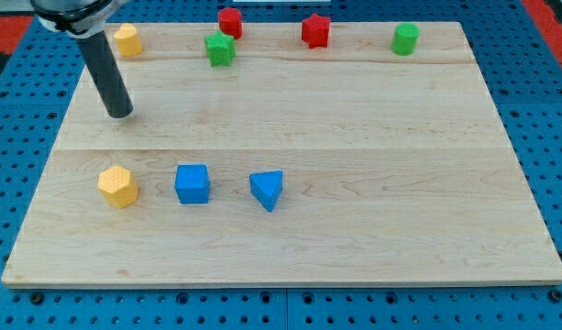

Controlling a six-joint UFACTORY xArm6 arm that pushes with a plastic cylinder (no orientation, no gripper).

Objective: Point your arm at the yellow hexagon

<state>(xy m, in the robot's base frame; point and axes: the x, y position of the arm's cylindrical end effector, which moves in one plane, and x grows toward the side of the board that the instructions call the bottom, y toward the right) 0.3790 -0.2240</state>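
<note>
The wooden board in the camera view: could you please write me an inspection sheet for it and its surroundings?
Surface: pale wooden board, flat, planks visible.
Job's things: two yellow blocks; yellow hexagon near the view's bottom left; second yellow block at the view's top left, shape unclear.
Clutter: blue cube and blue wedge right of the hexagon; green star, red block, red star, green cylinder along the view's top.
Grippers: none fitted; my tip rests on bare board, above the hexagon in the view, touching no block.
Cables: nothing seen.
Surroundings: blue perforated base around the board.
</note>
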